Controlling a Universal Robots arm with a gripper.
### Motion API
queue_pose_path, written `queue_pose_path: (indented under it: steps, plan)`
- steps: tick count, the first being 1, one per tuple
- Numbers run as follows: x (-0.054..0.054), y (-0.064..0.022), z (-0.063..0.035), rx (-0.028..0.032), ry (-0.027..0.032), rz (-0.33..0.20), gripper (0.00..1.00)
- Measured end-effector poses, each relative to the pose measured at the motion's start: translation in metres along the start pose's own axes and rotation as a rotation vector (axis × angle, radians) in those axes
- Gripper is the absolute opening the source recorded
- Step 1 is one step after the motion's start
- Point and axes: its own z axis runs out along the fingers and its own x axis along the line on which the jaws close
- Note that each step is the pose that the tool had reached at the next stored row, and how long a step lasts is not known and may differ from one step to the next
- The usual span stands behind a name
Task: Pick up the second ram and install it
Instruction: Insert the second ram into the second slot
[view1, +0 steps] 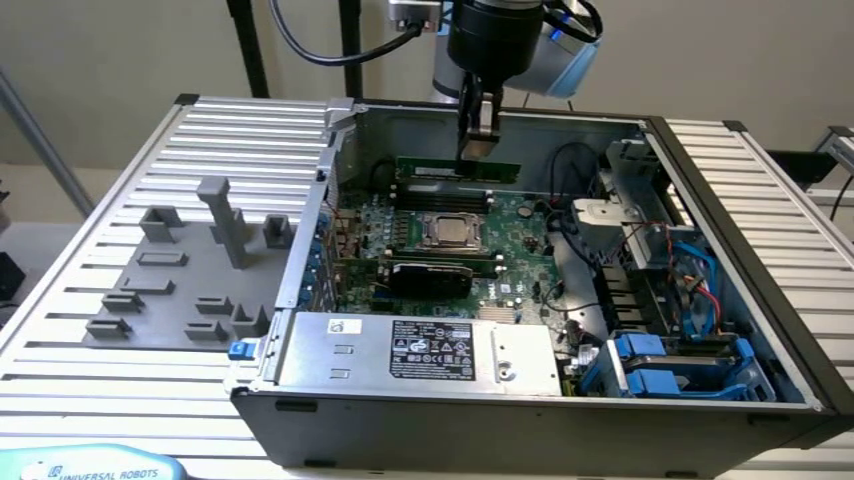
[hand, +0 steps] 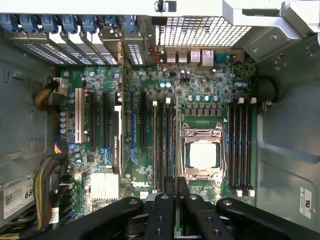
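The second ram, a thin green strip, hangs level inside the open computer case, a little above the motherboard. My gripper comes straight down from above and is shut on the strip's upper edge, near its middle. The strip hovers over the dark memory slots on the far side of the processor socket. In the wrist view the black fingers stand pressed together, looking down on the motherboard, with the socket and long slots on either side of it.
A grey fixture plate with upright blocks lies on the ribbed table at the exterior view's left. The power supply sits at the case's near edge. Cables and blue drive bays crowd the exterior view's right. Expansion slots and a cable bundle flank the board.
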Motion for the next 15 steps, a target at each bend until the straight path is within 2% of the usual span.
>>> queue_pose_path:
  steps: [15]
  plan:
    - [-0.001, 0.0014, 0.0275, 0.0011, 0.0001, 0.000, 0.14]
